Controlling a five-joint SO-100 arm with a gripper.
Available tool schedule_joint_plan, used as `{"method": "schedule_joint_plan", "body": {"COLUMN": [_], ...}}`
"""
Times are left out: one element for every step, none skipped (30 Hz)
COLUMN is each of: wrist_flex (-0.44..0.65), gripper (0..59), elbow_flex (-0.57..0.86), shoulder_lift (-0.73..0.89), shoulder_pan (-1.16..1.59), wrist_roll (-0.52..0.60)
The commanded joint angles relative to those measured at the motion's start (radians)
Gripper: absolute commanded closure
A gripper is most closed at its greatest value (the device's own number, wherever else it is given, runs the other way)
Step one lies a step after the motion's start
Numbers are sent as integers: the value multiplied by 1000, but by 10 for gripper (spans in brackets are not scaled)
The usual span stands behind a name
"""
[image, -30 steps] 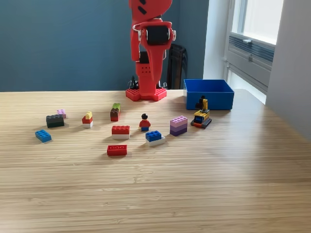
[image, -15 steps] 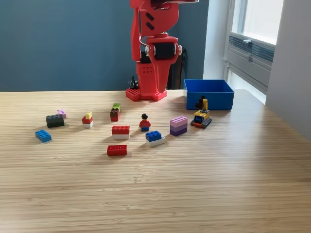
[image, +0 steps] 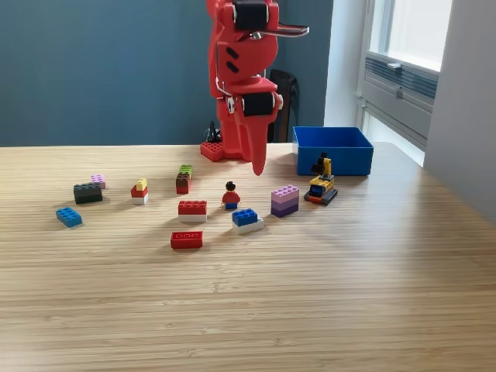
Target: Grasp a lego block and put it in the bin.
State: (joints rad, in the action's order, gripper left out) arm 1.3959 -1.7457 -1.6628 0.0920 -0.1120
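Since the earlier frames, the red arm has swung down and forward in the exterior view; its gripper (image: 258,164) now points at the table (image: 325,294) behind the minifigure (image: 231,196), holding nothing. Roughly ten small lego pieces lie scattered, among them a red block (image: 187,239): light, rigid, slick, best pinched across flat sides. One bin (image: 333,149) stands at the exterior view's right

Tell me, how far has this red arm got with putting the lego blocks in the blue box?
Barely begun. No block shows inside the bin, though its floor is hidden. The hand points down above the table, empty; whether it is open is unclear. The pieces, like the red block and purple block, still lie on the table.
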Motion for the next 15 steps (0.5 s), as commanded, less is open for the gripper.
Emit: {"method": "schedule_joint_plan", "body": {"wrist_flex": [-58,-78,-100,-117,-137,-155,-170,-184,-199,-213,-227,-241,-253,-265,-278], "gripper": [351,351,352,354,356,357,357,358,358,358,358,358,359,359,359], "elbow_flex": [-94,-120,-144,-167,-189,-207,-221,-232,-242,-252,-262,-270,-278,-285,-293], "shoulder_lift": [-87,-87,-87,-87,-89,-89,-89,-89,-89,-89,-89,-89,-89,-89,-89], "shoulder_pan": [-49,-61,-69,-78,-86,-94,-101,-107,-114,-120,-124,-127,-129,-129,-129], "wrist_roll": [-40,-52,-67,-83,-98,-110,-123,-132,-141,-149,-156,-163,-167,-173,-178]}}
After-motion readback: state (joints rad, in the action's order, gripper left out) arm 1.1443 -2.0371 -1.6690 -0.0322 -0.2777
